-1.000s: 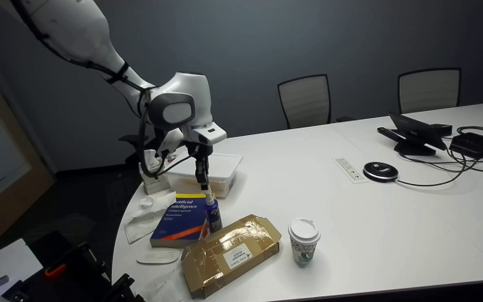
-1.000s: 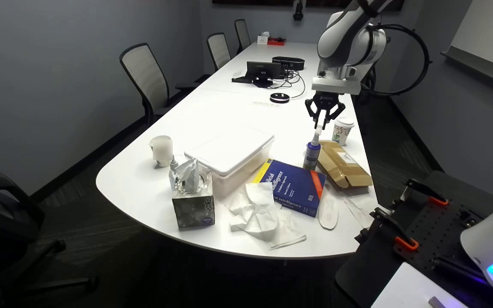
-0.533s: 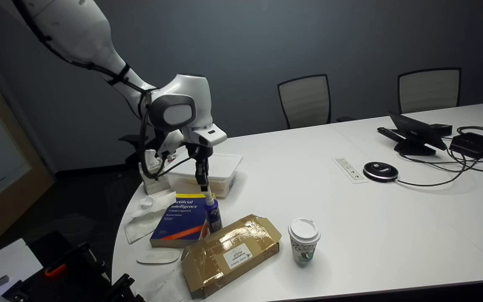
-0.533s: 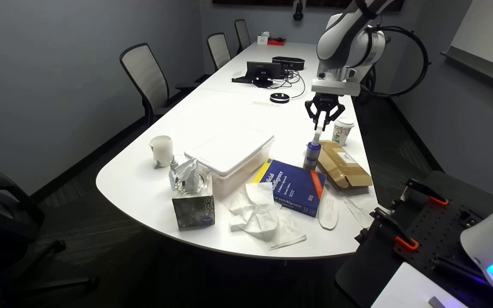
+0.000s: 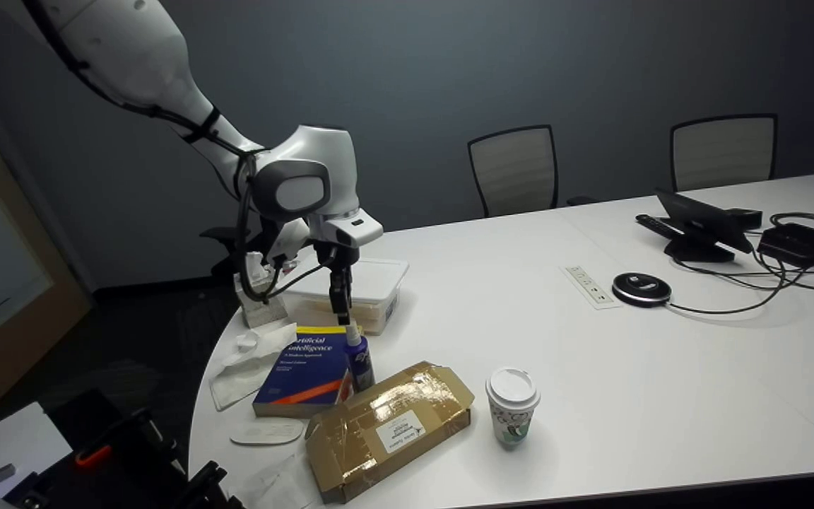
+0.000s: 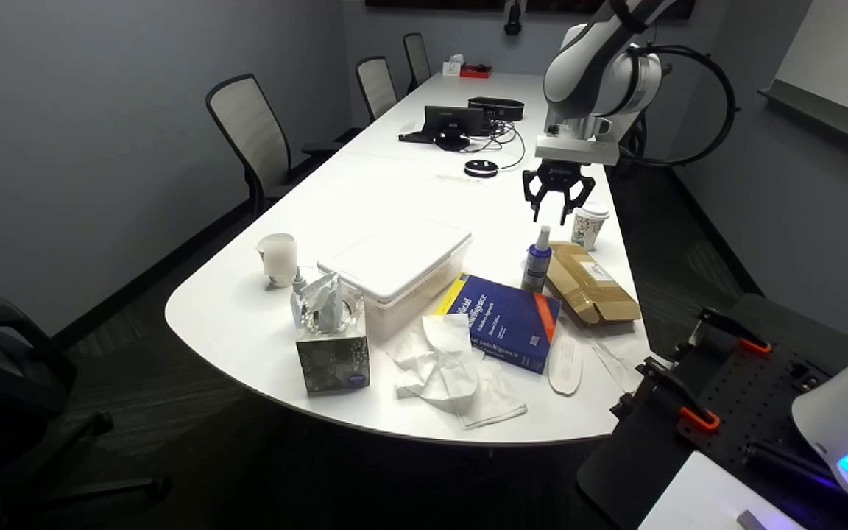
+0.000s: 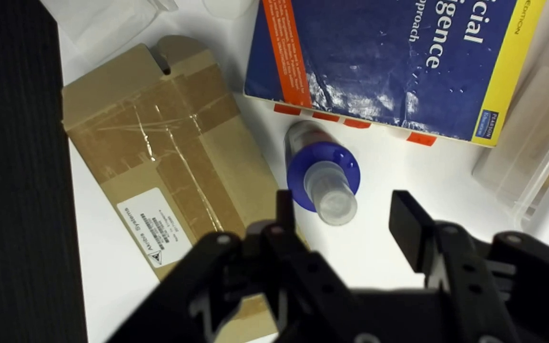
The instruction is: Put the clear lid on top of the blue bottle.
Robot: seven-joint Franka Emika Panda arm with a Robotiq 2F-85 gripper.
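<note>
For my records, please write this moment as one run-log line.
end effector: open | clear lid: on blue bottle | blue bottle: standing between book and cardboard box

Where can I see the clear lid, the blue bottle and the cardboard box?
Clear lid (image 7: 331,197): wrist view, on its top end.
Blue bottle (image 6: 536,268): in an exterior view, on its body.
Cardboard box (image 7: 174,166): wrist view, on its taped top face.

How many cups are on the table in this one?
2. The white-lidded cup stands beside the cardboard box, seen in both exterior views; the partly blurred cup is beyond the tissue box in an exterior view. More could be hidden.
</note>
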